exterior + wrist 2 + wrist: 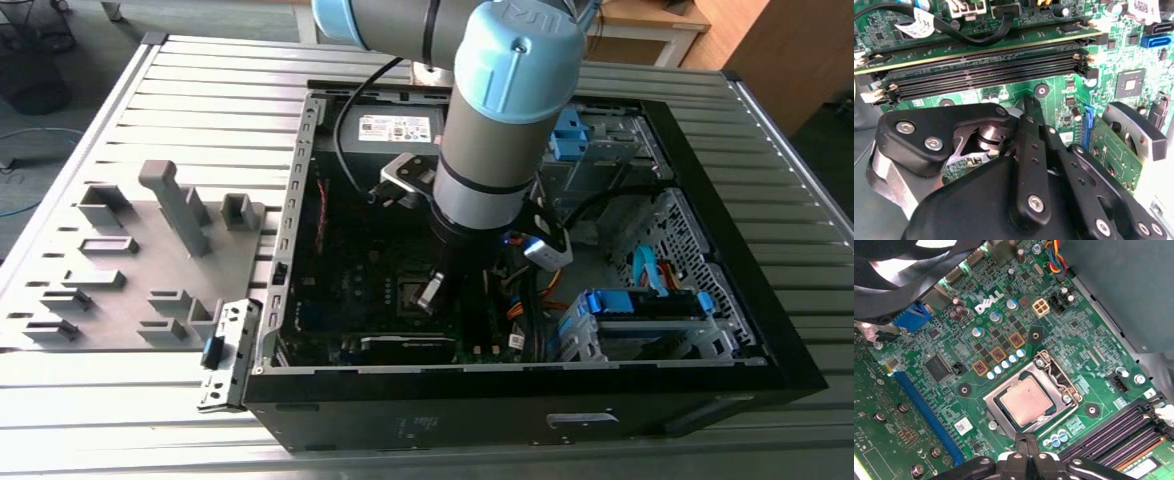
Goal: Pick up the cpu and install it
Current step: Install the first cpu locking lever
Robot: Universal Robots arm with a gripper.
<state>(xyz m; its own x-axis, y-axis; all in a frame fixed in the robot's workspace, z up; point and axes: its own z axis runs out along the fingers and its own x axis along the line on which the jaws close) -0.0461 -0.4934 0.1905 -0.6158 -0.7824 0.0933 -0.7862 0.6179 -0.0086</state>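
Note:
In the first wrist view the cpu point(1025, 402), a small square chip with a dull silver face, lies flat inside the metal-framed socket point(1054, 375) of the green motherboard point(944, 340). My gripper point(1027, 440) hangs just beside the socket's edge, its two black fingers pressed together with nothing between them. In the second wrist view the gripper point(1027, 106) stands over the board near the memory slots point(984, 70). The exterior view has the arm reaching down into the open computer case point(747, 370), with the gripper point(430, 292) low over the motherboard point(350, 270).
A grey tray point(247, 265) with raised blocks lies at the exterior view's left of the case. Black and orange cables point(541, 295) and blue drive brackets point(641, 305) crowd the case's right half. Memory slots point(1124, 430) run close to the socket.

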